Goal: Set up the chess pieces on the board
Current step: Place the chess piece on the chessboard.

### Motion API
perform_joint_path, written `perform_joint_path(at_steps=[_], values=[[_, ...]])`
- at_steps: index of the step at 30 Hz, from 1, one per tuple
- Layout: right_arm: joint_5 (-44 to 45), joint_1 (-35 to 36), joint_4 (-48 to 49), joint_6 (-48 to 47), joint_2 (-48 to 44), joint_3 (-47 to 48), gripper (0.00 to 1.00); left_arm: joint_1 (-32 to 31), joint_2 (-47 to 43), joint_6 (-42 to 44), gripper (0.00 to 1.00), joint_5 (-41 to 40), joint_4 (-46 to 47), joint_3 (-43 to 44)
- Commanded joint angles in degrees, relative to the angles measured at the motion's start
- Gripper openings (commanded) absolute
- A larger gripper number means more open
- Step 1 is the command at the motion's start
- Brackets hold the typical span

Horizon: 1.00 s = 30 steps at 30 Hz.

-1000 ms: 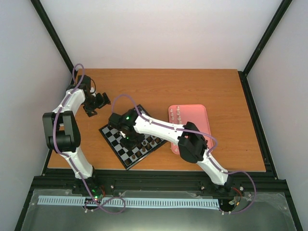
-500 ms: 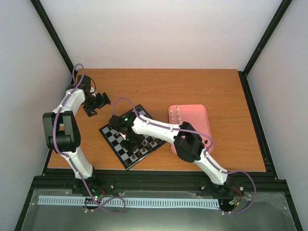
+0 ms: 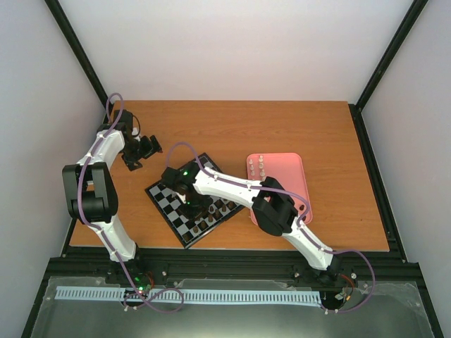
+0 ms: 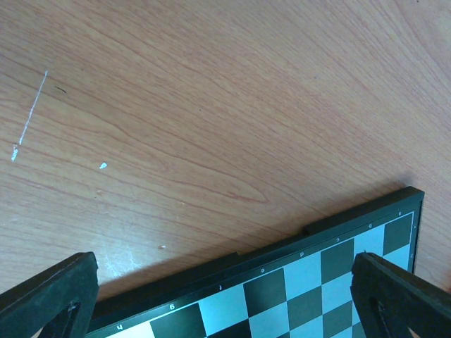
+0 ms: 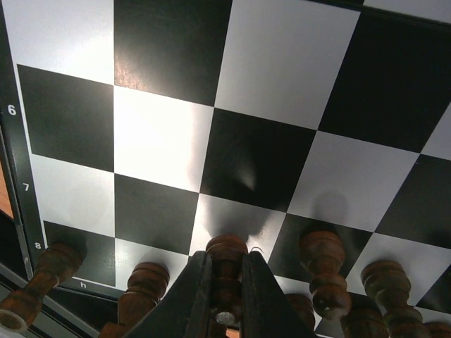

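- Right pincer (image 5: 225, 282) clamps a dark brown chess piece (image 5: 225, 255) upright among the brown row at the edge of the board (image 3: 168, 204).
- Left pincer (image 3: 141, 155) hangs wide open over the counter (image 3: 282, 127), beside the board.

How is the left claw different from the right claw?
The left claw is wide open and empty; the right claw is shut on a brown chess piece. The left hangs over the table beside the board; the right is over its squares. Both are black.

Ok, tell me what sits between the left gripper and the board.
Nothing but bare wooden tabletop separates left gripper from board, seen in the top view.
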Motion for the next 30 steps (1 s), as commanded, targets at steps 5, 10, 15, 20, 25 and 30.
perform_joint_path(at_steps=[5,10,15,20,25,30], values=[[-0.7,-0.4,0.0,-1.1,1.9,2.2,0.09,-0.2,-0.5,0.0,1.00,0.8,0.2,2.4],[-0.4,-0.5,-0.3,-1.2,2.2,2.8,0.13,-0.1,-0.5,0.1,1.00,0.6,0.1,2.3],[0.4,-0.7,-0.3,-1.2,2.0,3.1,0.17,-0.1,-0.5,0.2,1.00,0.7,0.1,2.2],[0.7,-0.7,-0.6,-1.3,1.8,3.1,0.17,-0.1,-0.2,0.3,1.00,0.6,0.0,2.4],[2.0,-0.7,-1.6,-1.4,0.8,4.3,0.18,-0.1,-0.3,0.4,1.00,0.6,-0.1,2.4],[2.6,-0.8,-2.2,-2.1,-2.8,8.5,0.31,-0.1,-0.2,0.5,1.00,0.4,-0.3,2.3]])
